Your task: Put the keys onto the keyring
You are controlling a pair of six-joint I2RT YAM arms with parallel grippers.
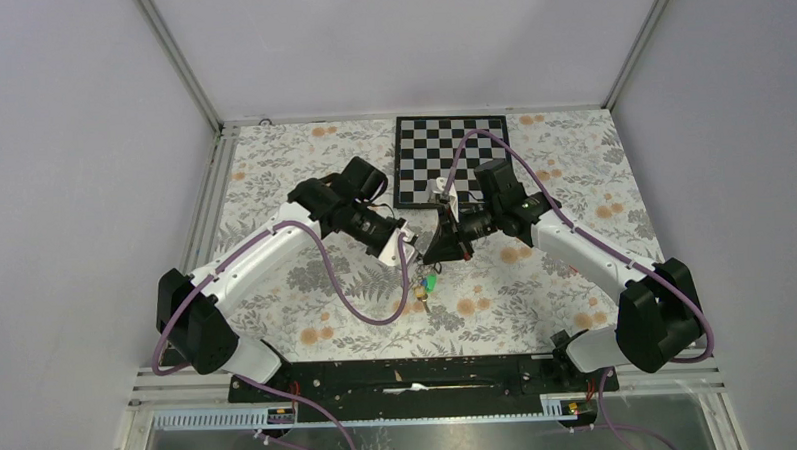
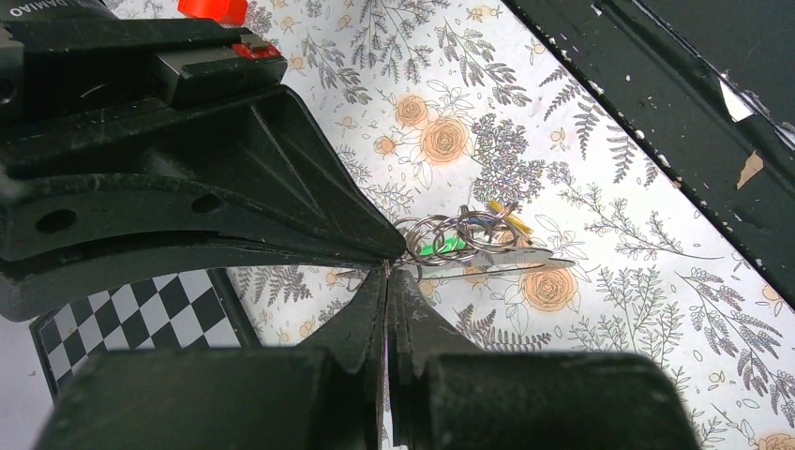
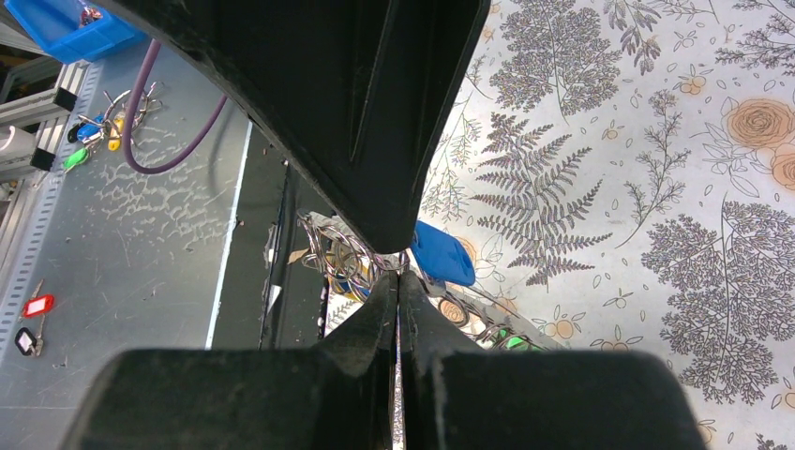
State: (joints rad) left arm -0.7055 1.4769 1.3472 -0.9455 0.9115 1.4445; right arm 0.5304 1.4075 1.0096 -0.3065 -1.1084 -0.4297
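Floral cloth (image 1: 537, 290) covers the table, closed in by plain grey walls (image 1: 72, 146). A chessboard (image 1: 417, 149) lies at the far edge. Over the middle, the left gripper (image 2: 386, 274) and the right gripper (image 3: 398, 279) meet tip to tip, both with jaws pressed together. The keyring (image 2: 450, 234) hangs just beside the tips, above the cloth, with the keys (image 1: 424, 288) under it. Black fingers hide the contact, so it cannot be told which gripper pinches it.
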